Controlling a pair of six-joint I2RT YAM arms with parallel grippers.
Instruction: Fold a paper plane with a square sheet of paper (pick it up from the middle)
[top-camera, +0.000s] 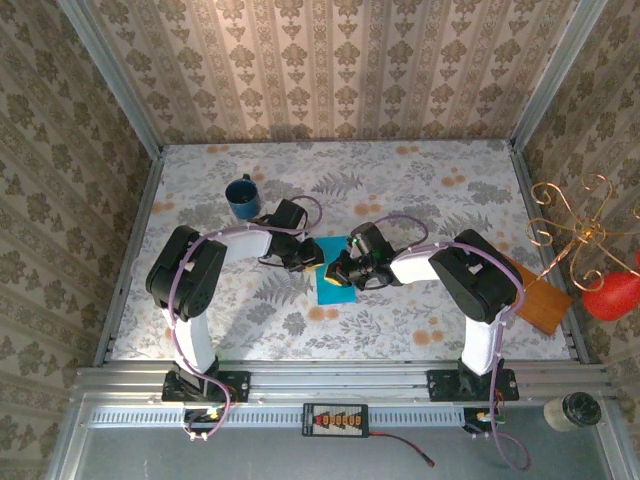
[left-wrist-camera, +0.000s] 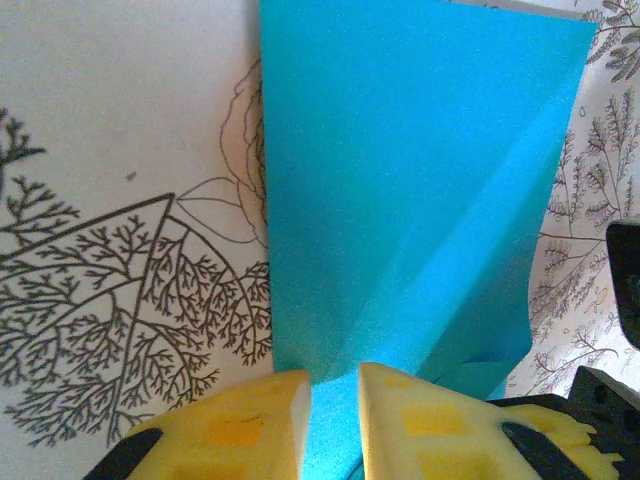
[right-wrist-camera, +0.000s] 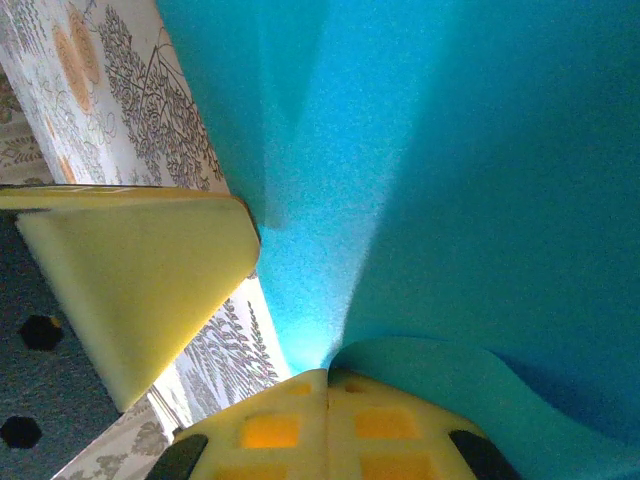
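Nearest to you, on the metal rail between the two arm bases, sits a small black connector block (top-camera: 335, 421). Off at the rail's right end stands a pale cylinder (top-camera: 577, 410).

Move out onto the flower-patterned counter (top-camera: 420, 190) and you find both arms bent inward, meeting at its middle. There lies the square sheet of paper (top-camera: 336, 291) — bright turquoise, already creased, with slanting fold lines across it in the left wrist view. The left hand (left-wrist-camera: 333, 385) comes at it from the left. Its yellow fingers stand a narrow gap apart, with the near edge of the paper running into that gap. You cannot tell whether they actually bite on it.

The right hand (right-wrist-camera: 328, 385) reaches in from the right, just beside the left one. Its two pads are pressed flat together at the paper's edge, pinching it. From that point a flap curls up over the right-side pad, and a crease fans away across the sheet. One finger of the left hand shows close by in that same wrist view, touching or nearly touching the paper's border.

To the right, at the counter's edge, an orange-brown board (top-camera: 543, 297) lies flat, well apart from the paper.

Farther back and to the left stands a dark blue mug (top-camera: 242, 197) — upright, behind the left arm's forearm, clear of the sheet.
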